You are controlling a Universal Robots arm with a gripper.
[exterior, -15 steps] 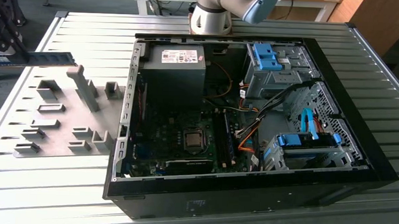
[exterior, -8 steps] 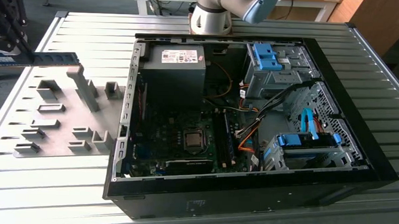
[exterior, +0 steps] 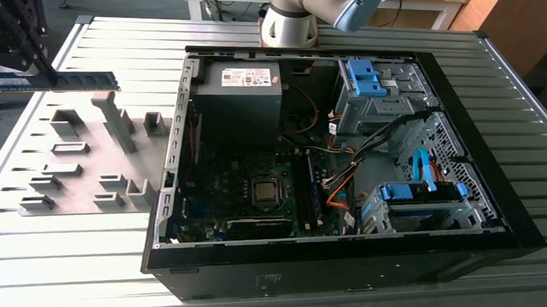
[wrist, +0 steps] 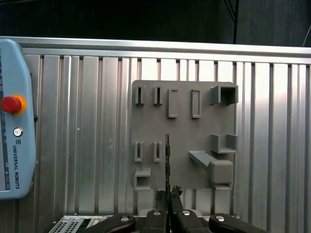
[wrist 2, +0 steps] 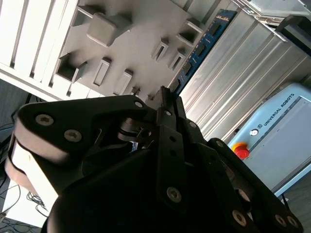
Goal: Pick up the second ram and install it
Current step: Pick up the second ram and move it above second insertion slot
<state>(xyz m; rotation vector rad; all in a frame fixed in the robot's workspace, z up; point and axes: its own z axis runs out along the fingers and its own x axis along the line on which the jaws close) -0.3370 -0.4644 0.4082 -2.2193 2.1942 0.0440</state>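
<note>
Second ram (exterior: 76, 82) clamped in gripper (exterior: 41, 72), fingers pinched narrow on its faces. Stick hangs above far edge of grey holder plate (exterior: 91, 154), judged clear of slots. Long axis level, free end toward open computer case (exterior: 342, 265), which stands beside plate on exterior view's right. Wrist poised over plate, looking down.

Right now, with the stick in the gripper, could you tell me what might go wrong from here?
The gripper pinches the second ram by its thin faces, over the grey holder plate; it could slip or tilt. Loose orange cables lie beside the memory slots in the open case, so the stick might snag on them.
</note>
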